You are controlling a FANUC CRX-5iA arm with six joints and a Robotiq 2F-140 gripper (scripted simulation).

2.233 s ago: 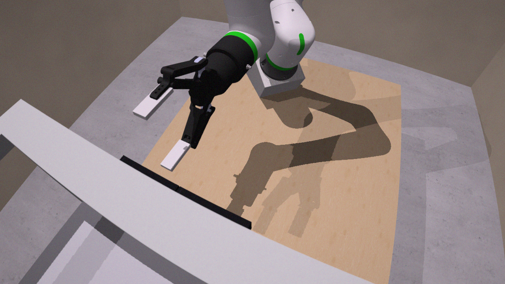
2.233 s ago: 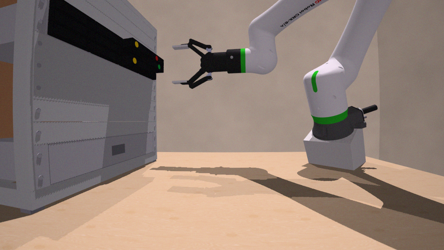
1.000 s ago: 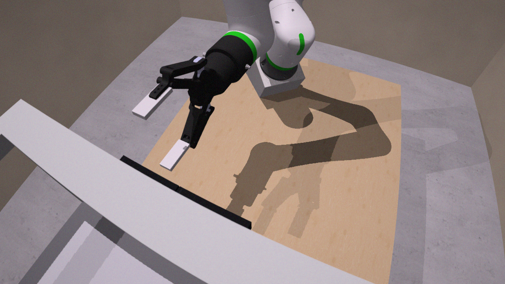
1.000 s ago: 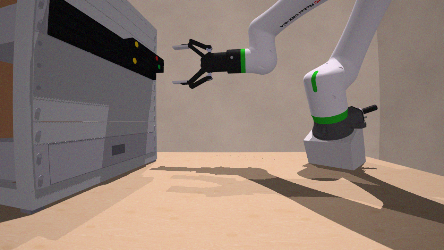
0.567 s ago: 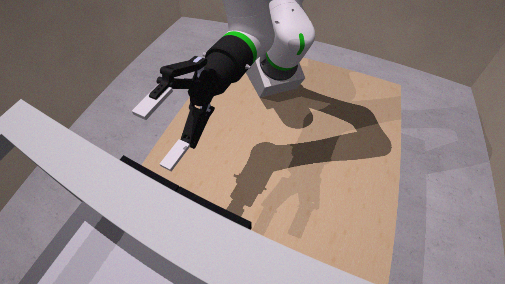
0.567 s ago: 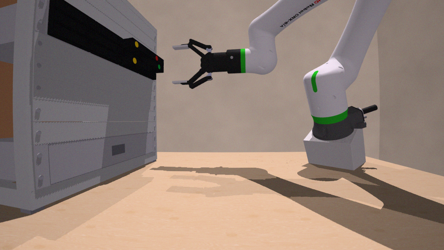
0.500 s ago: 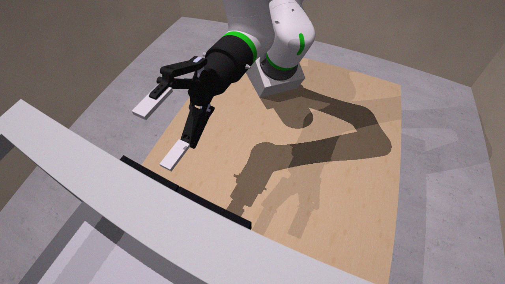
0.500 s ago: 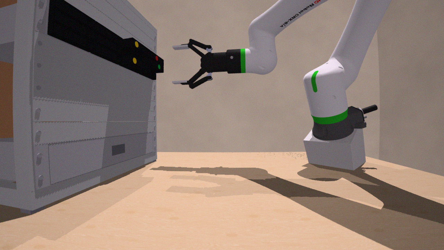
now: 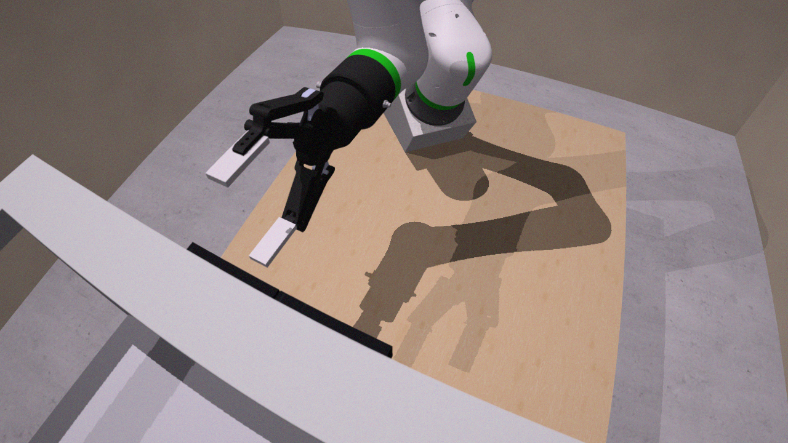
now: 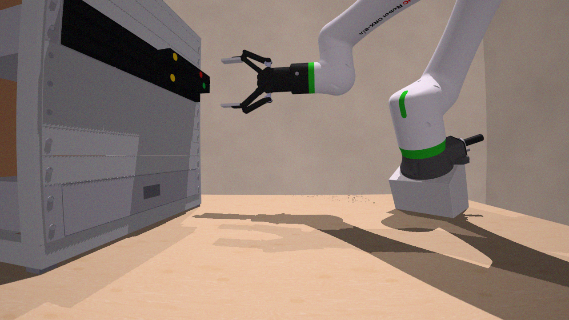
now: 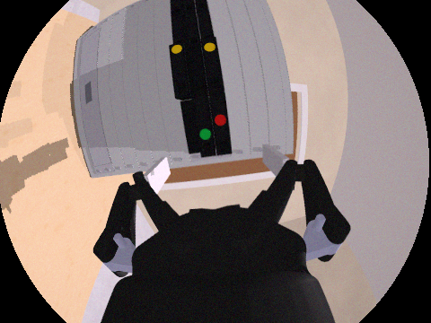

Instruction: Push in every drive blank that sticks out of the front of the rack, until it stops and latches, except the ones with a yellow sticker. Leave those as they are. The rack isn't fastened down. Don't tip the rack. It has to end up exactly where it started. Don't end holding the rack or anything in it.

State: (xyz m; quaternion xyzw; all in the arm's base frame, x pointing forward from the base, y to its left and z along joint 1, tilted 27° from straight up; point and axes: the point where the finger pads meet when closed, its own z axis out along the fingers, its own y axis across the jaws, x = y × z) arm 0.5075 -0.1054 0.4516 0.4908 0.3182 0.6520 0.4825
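The grey rack [image 10: 99, 119] [image 11: 126, 102] [image 9: 165, 286] stands at the left end of the wooden table top. Black drive blanks [image 10: 119, 47] [image 9: 330, 325] in two rows near its top stick out of the front. Two carry yellow stickers [image 10: 174, 56] [image 11: 176, 49], one a red sticker [image 10: 201, 74] [image 11: 221, 120] and one a green sticker [image 10: 203, 85] [image 11: 205, 135]. My gripper [image 10: 222, 82] [image 9: 237, 218] [image 11: 215, 159] is open and empty. It points level at the rack front, a short way off the red and green blanks and touching nothing.
The arm's base [image 10: 429, 190] [image 9: 435, 126] stands at the far end of the wooden table top [image 10: 278, 258]. Grey panels cover the lower rack front, one with a small dark slot [image 10: 151, 191]. Grey floor surrounds the table.
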